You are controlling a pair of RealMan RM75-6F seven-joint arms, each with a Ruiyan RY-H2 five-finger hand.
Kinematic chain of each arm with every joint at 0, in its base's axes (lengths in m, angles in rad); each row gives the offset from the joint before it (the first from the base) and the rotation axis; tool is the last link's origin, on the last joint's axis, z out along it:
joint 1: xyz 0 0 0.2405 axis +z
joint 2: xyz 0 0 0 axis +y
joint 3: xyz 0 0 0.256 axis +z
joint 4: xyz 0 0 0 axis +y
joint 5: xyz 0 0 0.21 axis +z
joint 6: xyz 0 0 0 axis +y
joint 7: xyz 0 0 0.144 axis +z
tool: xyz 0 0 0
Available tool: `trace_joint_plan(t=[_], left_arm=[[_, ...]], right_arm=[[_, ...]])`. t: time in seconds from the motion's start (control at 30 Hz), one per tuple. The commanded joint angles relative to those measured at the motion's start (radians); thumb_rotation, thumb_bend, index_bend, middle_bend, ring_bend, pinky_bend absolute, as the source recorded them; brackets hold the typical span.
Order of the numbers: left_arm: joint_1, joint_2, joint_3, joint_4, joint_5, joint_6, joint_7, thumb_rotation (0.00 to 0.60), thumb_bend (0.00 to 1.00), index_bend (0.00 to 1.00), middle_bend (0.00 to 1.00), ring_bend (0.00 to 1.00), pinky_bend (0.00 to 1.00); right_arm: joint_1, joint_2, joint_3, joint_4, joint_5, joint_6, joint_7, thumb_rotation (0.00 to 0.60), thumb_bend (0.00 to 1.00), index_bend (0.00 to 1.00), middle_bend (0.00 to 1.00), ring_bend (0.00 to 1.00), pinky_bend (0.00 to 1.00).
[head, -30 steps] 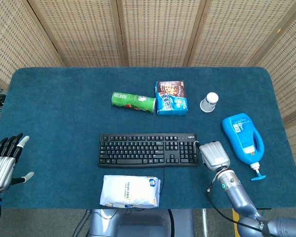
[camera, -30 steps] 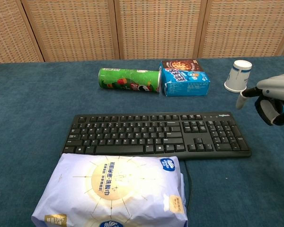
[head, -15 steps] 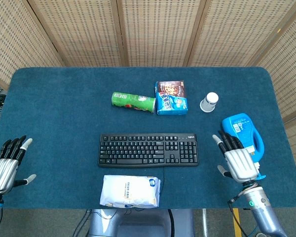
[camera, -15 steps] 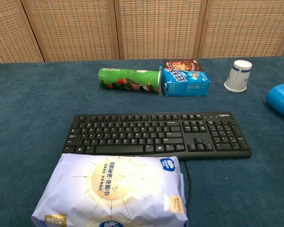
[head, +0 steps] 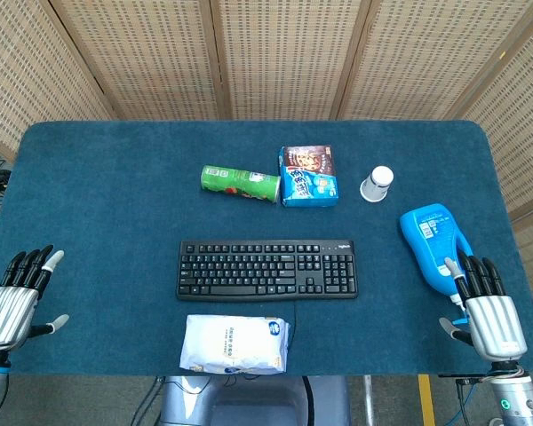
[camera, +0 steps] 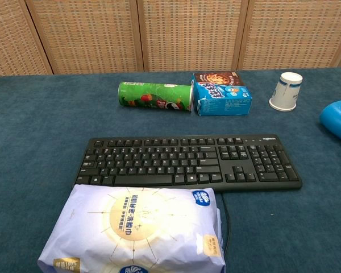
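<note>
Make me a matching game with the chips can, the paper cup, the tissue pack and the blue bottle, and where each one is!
Things:
1. green chips can
2. paper cup
3. tissue pack
4. blue bottle

Places:
A. just in front of the keyboard, at the near table edge
B. lying beside the cookie box
C. beside the right hand
D. upside down, behind the blue bottle

Pairs: 1-B, 2-D, 3-A, 4-C

At the lower left of the head view, the left robot hand [head: 7,312] shows a ribbed silver back, black fingers and pale tips. The right robot hand [head: 490,318], lower right, matches it.
</note>
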Motion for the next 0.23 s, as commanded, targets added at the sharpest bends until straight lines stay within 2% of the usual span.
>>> trace_joint_plan(t=[0.03,0.23], left_arm=[[0.001,-0.003,0.002,0.003,0.004,0.003,0.001,0.6,0.0,0.0,0.0,0.0,0.0],[0.004,-0.006,0.004,0.006,0.017,0.015,-0.004,0.6,0.0,0.0,0.0,0.0,0.0]], right_arm=[[-0.027,-0.007,0.014,0.027,-0.011,0.011,0.03,0.6,0.13,0.0,0.0,0.0,0.0],[-0.051,0.003,0.037,0.022,-0.032,0.012,0.04,0.6,0.13,0.0,0.0,0.0,0.0]])
